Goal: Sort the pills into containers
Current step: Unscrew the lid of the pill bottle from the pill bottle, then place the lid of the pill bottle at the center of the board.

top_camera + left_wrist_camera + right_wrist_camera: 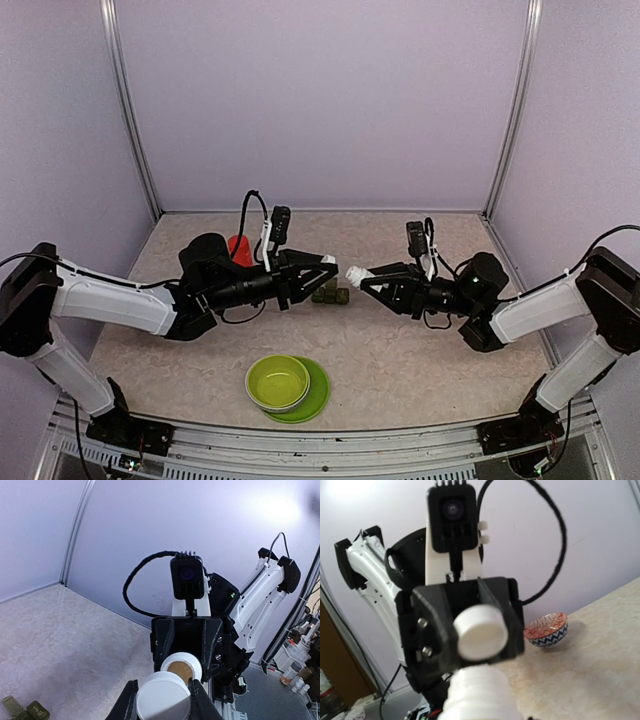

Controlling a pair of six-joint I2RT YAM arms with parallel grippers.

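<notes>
My left gripper [328, 266] [162, 696] is shut on a white screw cap [161, 700] [480, 632], with a finger on each side of it. Facing it, my right gripper [362, 274] is shut on an open white bottle [184, 666] [479, 696]. The bottle's mouth points at the cap, a short gap away, and shows a brownish inside; I can make out no single pills. The dark green containers [330, 294] [25, 710] lie on the table just below the two grippers, lids closed.
A lime-green bowl [278, 381] on its plate [318, 396] stands near the front edge. Behind my left arm sits an orange-red item [240, 250]. The right wrist view shows a small bowl [547, 629], orange-red inside with a blue zigzag outside. Walls close in three sides.
</notes>
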